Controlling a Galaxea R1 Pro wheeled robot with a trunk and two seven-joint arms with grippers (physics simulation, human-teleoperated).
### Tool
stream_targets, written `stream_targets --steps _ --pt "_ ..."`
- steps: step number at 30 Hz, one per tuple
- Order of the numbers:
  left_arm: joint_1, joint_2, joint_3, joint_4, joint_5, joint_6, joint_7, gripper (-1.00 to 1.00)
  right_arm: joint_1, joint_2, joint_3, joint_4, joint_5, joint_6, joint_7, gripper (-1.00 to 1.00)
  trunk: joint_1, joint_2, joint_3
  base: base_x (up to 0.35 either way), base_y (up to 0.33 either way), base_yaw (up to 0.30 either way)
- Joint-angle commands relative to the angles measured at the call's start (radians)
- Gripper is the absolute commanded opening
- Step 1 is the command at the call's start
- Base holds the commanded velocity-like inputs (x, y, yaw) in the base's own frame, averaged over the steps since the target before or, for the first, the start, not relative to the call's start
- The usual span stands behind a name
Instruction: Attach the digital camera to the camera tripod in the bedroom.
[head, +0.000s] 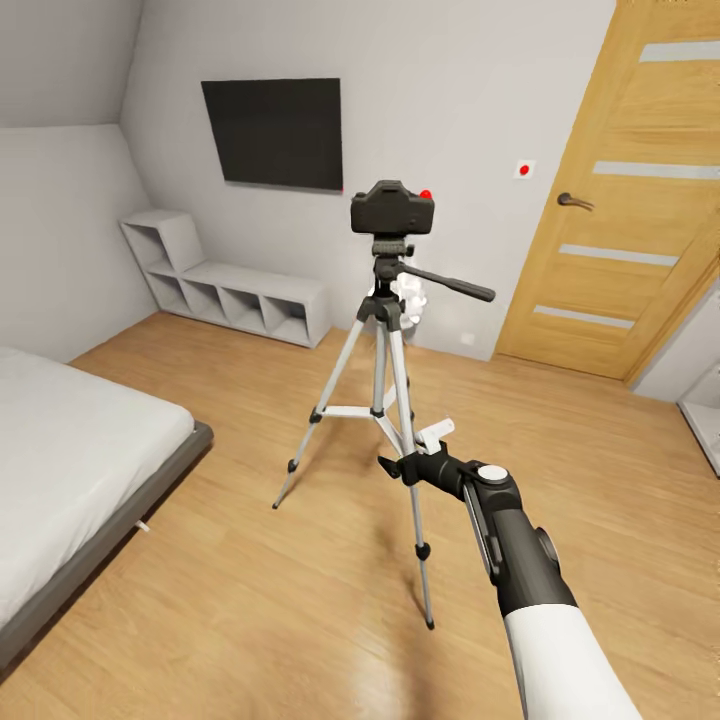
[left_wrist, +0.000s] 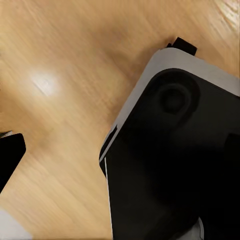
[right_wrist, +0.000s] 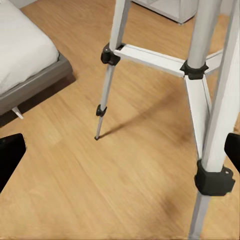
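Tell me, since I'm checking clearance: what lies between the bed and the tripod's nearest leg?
Only bare wood floor, as the right wrist view shows: nothing between the bed and the camera tripod leg.

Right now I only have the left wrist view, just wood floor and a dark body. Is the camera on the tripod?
Observer: Yes. In the head view the digital camera sits on top of the camera tripod.
Operator: Where's the right arm?
Observer: The right gripper is low, close by a tripod leg, its fingers spread and holding nothing.
Operator: Anything crowding the tripod?
Observer: The bed lies off to the left, apart from the legs.
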Motion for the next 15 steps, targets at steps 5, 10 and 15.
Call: stream_targets --steps 5,10,15 --pt "-0.001 0.000 -0.008 0.000 0.008 0.000 0.002 1.00 -0.001 -0.001 -0.004 0.004 0.005 0.006 0.008 1.00 0.000 -0.001 -0.001 -0.312 0.000 0.000" --pt "-0.001 0.002 -0.008 -0.001 0.009 0.000 0.002 1.00 -0.001 -0.014 -0.006 0.035 0.002 0.012 0.007 1.00 0.000 -0.001 -0.001 -0.134 0.000 0.000" --pt "-0.001 0.003 -0.008 -0.001 0.008 0.000 0.002 1.00 -0.001 -0.078 -0.006 0.107 -0.002 0.018 0.007 1.00 0.000 -0.001 -0.001 -0.041 0.000 0.000"
